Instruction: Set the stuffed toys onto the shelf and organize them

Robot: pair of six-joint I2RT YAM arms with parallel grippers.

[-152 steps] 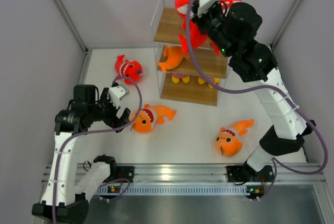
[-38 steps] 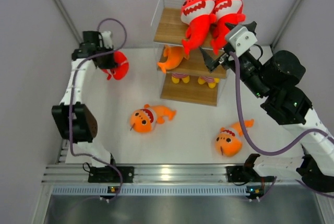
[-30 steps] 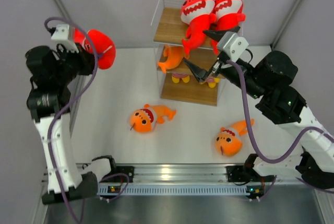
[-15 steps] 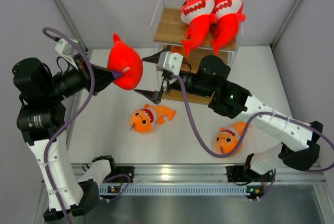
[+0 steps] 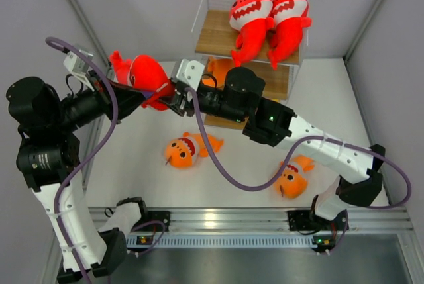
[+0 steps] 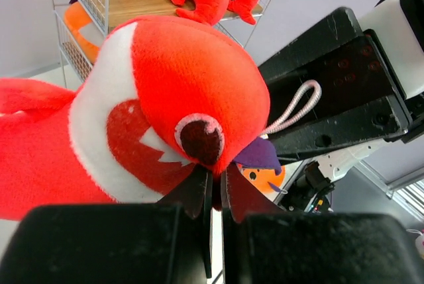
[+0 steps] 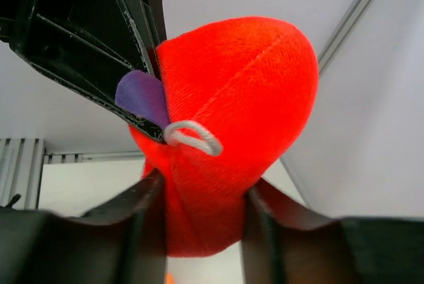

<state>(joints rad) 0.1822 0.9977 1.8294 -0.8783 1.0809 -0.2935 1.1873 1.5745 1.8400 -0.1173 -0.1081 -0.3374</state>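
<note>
A red shark plush [image 5: 140,73] hangs in the air left of the shelf [image 5: 213,34], held from the left. My left gripper [image 5: 147,94] is shut on a pinch of its fabric just below the eye [image 6: 213,188]. The right gripper [image 5: 173,100] is closing on the shark's body [image 7: 225,118], which bulges between its fingers [image 7: 139,208]. Two more red sharks [image 5: 250,14] [image 5: 289,12] lie on the shelf's top board. One orange fish [image 5: 217,67] sits on the middle tier, mostly hidden behind the right arm. Two orange fish [image 5: 187,150] [image 5: 291,178] lie on the table.
The right arm [image 5: 265,117] stretches across in front of the shelf's lower tiers. Grey walls close in the white table on the left, back and right. The arm bases stand on the metal rail [image 5: 218,221] at the near edge.
The right gripper has moved left to the shark and is closing on its body; half a second ago it stood wide open beside it. The left gripper keeps its grip, and the shark has shifted slightly left.
</note>
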